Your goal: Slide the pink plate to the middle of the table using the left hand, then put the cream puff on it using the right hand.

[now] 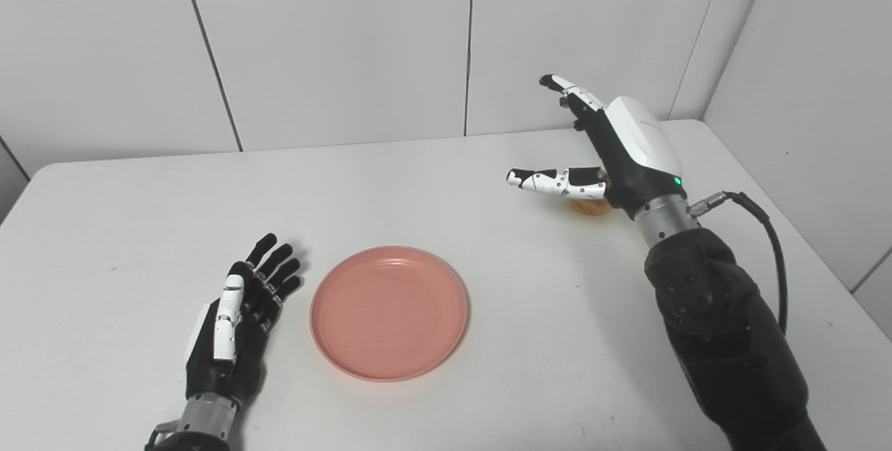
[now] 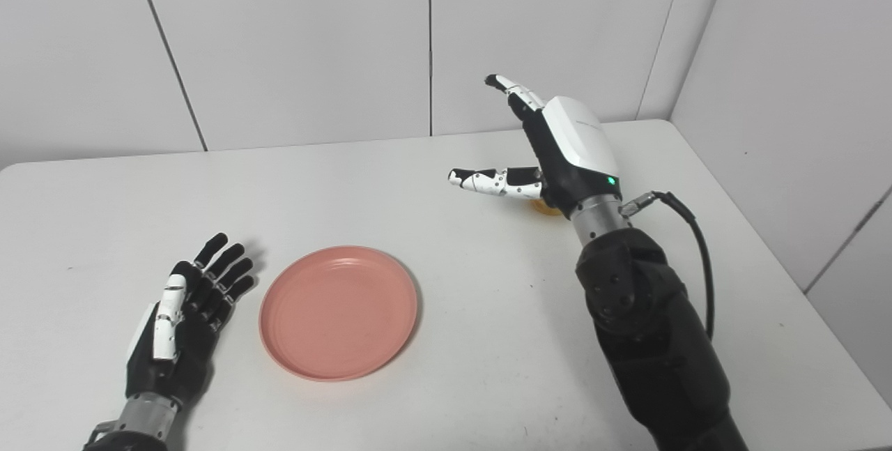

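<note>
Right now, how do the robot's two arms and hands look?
Both hands are black with white segments. The right hand has a white back cover, a green light, a silver wrist, a black cable and a black arm. The left hand has a silver wrist.

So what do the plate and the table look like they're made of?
Plate: probably plastic or melamine, judging by its uniform pink colour, thin raised rim and soft satin sheen with faint concentric rings. Table: a smooth, matte white top with rounded corners, likely laminate or coated board; the core can't be seen.
</note>
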Controlling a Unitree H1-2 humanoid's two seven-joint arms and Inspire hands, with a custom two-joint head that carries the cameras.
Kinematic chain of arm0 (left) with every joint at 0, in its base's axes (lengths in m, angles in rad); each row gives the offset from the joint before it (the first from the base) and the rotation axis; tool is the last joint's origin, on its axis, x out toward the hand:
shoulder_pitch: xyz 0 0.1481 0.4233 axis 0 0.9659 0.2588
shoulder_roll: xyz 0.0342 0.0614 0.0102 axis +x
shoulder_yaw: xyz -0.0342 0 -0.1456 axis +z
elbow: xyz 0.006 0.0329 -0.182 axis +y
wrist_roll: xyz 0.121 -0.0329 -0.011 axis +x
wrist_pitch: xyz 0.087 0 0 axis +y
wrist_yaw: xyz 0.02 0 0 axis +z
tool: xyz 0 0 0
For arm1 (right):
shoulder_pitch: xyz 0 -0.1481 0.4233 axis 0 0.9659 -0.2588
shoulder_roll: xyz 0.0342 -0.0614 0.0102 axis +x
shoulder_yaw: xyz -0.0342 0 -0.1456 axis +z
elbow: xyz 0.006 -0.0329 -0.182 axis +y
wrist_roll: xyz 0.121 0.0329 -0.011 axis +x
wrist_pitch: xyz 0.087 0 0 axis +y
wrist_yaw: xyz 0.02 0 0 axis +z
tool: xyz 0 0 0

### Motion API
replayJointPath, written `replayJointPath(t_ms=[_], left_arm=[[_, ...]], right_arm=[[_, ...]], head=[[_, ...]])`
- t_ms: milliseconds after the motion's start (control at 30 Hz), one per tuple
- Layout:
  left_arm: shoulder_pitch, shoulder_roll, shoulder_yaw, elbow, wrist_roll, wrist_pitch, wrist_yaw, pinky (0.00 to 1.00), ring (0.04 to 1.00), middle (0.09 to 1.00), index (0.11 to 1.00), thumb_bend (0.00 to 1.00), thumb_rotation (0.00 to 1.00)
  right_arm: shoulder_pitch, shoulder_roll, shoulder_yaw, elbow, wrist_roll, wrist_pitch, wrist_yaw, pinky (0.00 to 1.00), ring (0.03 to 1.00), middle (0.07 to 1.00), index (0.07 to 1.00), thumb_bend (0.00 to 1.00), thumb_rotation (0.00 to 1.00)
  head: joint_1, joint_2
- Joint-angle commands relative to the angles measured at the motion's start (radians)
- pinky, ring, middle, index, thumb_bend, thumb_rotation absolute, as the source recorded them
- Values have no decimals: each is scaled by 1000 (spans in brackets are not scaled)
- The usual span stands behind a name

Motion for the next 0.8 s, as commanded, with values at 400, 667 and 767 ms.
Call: replayJointPath(t_ms=[400,667,767], left_arm=[[0,26,16,12,-25,7,-3,904,891,893,873,444,1000],[4,29,16,-9,-22,23,10,894,881,882,859,431,1000],[5,29,18,-12,-25,24,9,897,884,886,863,425,1000]], right_arm=[[-96,-77,5,103,-86,68,90,684,845,916,889,862,340],[-121,-104,19,200,-98,75,113,687,871,937,907,868,390],[-131,-110,23,233,-102,83,123,705,899,957,923,879,430]], head=[[-14,0],[-11,6],[-11,8]])
